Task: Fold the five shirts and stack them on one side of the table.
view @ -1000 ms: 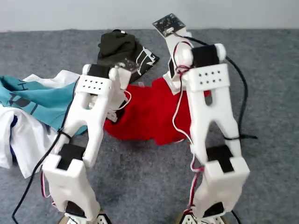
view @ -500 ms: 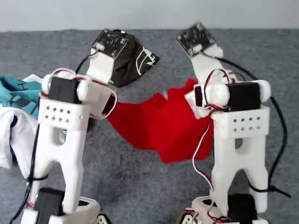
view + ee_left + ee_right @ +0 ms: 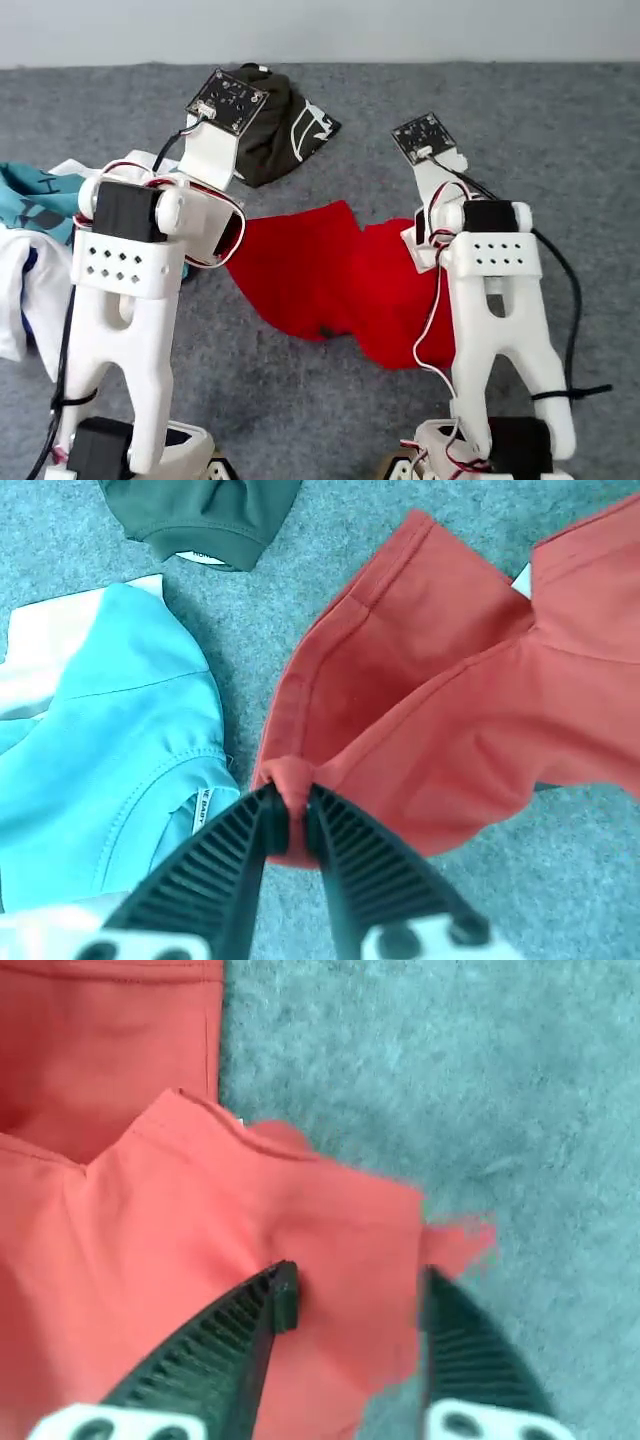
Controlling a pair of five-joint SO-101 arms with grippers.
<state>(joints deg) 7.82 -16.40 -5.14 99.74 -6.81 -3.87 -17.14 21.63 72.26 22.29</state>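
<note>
Overhead, a grey, felt-like bench (image 3: 570, 140) met a pale wall (image 3: 320, 25) at its far edge. The red shirt (image 3: 310, 270) lay crumpled mid-bench between the two arms. Beyond the red shirt sat a dark shirt (image 3: 275, 115), and on the left arm's side of it a teal shirt (image 3: 45, 205) lay partly over a white shirt (image 3: 40, 295). The left gripper (image 3: 293, 800) was pinching a bunched edge of the red shirt. The right gripper (image 3: 357, 1278) was spread, straddling a corner of the red shirt. Both arms leaned forward over the red shirt's ends.
</note>
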